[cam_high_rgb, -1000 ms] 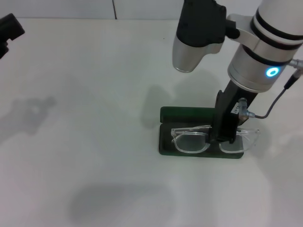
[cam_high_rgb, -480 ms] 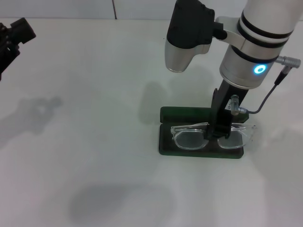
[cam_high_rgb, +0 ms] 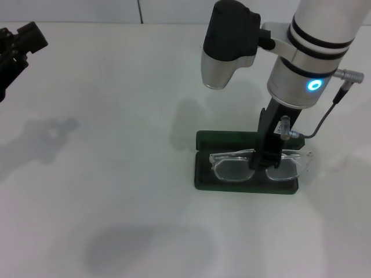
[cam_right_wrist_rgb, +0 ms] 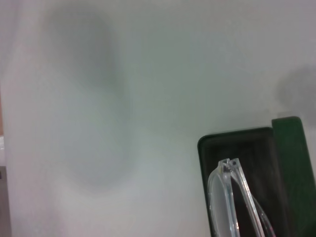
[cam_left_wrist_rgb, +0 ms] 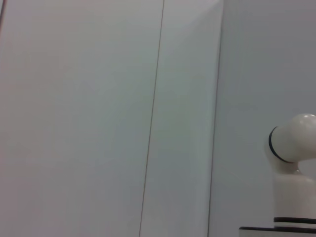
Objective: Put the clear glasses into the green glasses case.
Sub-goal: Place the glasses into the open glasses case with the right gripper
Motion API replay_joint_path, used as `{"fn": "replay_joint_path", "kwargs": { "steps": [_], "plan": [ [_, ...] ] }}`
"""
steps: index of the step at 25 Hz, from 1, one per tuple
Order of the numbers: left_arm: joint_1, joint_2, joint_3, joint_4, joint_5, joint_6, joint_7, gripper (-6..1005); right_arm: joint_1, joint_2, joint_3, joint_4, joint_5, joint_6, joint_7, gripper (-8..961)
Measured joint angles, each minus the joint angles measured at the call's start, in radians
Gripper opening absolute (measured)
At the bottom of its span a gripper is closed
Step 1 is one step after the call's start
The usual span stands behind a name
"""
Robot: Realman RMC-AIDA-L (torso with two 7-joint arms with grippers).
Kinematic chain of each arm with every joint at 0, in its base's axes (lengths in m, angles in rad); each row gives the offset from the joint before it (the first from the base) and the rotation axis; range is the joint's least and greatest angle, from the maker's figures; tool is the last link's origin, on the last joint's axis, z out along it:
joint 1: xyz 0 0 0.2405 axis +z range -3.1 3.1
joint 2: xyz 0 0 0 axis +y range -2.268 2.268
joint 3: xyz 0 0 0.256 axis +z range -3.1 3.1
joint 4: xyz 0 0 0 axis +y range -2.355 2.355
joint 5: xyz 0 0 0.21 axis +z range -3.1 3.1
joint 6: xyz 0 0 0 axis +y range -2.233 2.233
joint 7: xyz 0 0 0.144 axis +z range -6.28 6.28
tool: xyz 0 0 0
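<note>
The right gripper (cam_high_rgb: 265,164) stands over the open green glasses case (cam_high_rgb: 246,184), its fingers clenched on the bridge of the clear glasses (cam_high_rgb: 232,169). The glasses are held over the case, at 4 o'clock on the desk (cam_high_rgb: 116,174). The left gripper (cam_high_rgb: 17,49) is parked at 10 o'clock; I cannot tell its state.

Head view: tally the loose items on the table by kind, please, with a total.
Clear glasses: 1
Green glasses case: 1
Total: 2

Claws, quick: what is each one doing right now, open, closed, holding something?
Right claw: closed on the clear glasses, over the open green glasses case.
Left claw: at the far left edge, holding nothing visible; open or closed cannot be told.
</note>
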Motion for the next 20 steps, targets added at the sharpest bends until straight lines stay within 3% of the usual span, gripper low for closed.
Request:
{"fn": "replay_joint_path", "kwargs": {
  "steps": [20],
  "plan": [
    [0.001, -0.005, 0.0, -0.049, 0.003, 0.002, 0.038, 68, 0.001, 0.0, -0.022, 0.059, 0.01, 0.042, -0.026, 73]
  ]
}}
